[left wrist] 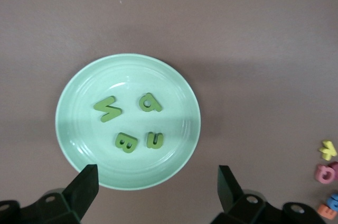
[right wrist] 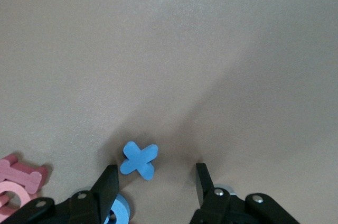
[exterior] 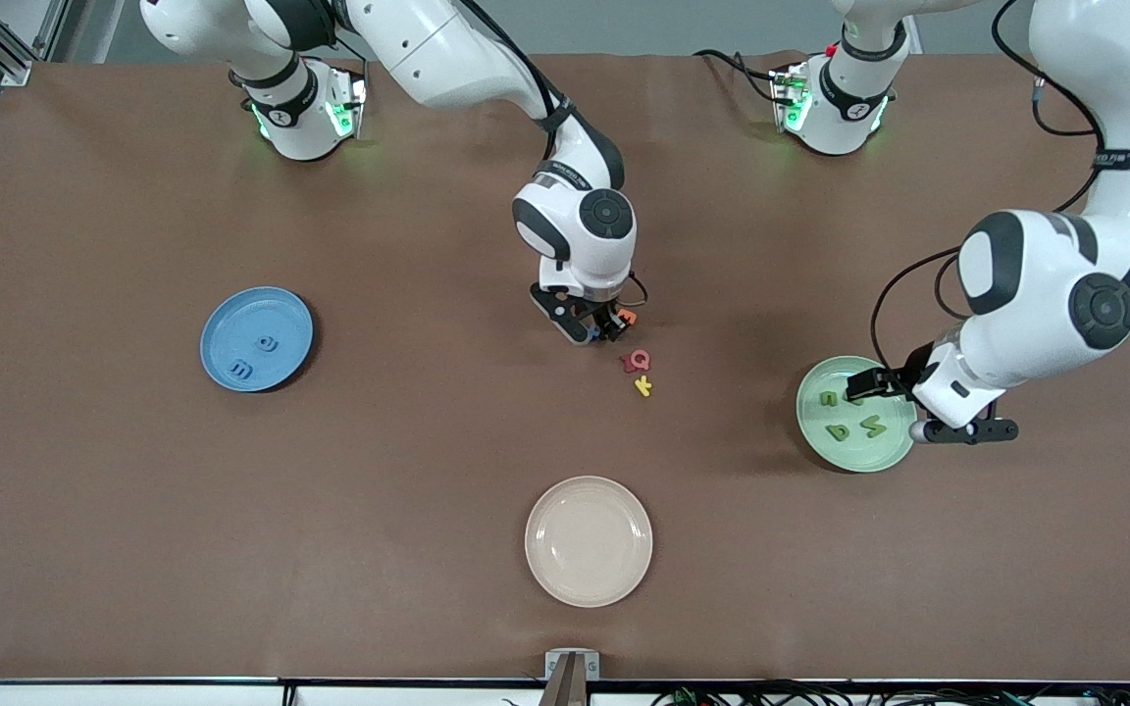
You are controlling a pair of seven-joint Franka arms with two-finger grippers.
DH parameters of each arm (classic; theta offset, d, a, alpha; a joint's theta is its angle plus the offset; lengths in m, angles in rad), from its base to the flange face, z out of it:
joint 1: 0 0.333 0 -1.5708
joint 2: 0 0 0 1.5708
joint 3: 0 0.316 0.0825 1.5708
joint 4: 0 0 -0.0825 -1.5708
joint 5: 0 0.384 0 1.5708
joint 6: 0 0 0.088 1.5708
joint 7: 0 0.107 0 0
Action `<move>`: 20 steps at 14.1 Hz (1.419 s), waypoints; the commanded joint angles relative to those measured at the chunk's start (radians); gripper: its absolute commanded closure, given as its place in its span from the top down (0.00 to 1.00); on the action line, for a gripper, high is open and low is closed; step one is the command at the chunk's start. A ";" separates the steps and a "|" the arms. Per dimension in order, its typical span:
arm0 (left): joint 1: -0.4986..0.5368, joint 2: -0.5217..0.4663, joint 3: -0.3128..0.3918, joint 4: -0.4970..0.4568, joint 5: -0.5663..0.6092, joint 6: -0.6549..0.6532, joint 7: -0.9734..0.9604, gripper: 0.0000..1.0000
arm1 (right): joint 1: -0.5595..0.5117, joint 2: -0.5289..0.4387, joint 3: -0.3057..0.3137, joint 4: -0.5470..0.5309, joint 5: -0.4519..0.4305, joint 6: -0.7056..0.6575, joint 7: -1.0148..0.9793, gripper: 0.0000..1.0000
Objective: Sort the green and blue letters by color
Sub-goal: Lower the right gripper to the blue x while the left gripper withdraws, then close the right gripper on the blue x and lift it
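right hand, fingers apart, straddles a blue x letter; left hand spread over green letters

You see three plates: one blue, one pale green, one cream. Four green letters lie in the green plate, two blue letters in the blue.

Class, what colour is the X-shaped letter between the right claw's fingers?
Blue X; right wrist view.

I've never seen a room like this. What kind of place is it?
Probably a robot lab. Two white arms are bolted to a brown table, the right gripper is low over foam letters, and the left gripper hangs over a green plate.
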 commanded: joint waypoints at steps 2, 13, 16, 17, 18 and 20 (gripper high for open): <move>0.004 -0.124 0.014 0.018 0.000 -0.132 0.007 0.99 | -0.008 0.031 -0.001 0.021 -0.017 -0.004 -0.015 0.63; 0.024 -0.264 0.006 0.024 0.021 -0.234 0.006 0.99 | -0.039 0.031 -0.002 0.022 -0.021 -0.001 -0.060 0.61; 0.006 -0.295 0.009 0.018 0.020 -0.255 0.004 0.99 | -0.031 0.031 -0.001 0.024 -0.015 -0.001 -0.049 0.51; -0.032 -0.302 0.037 0.017 0.020 -0.260 0.003 0.99 | -0.028 0.031 -0.001 0.024 -0.014 -0.001 -0.049 0.49; -0.070 -0.309 0.089 0.015 0.020 -0.268 0.003 0.99 | -0.027 0.031 -0.001 0.024 -0.012 -0.001 -0.049 0.43; -0.136 -0.316 0.153 0.004 0.020 -0.271 0.003 0.99 | -0.028 0.030 -0.001 0.024 -0.012 -0.001 -0.050 0.11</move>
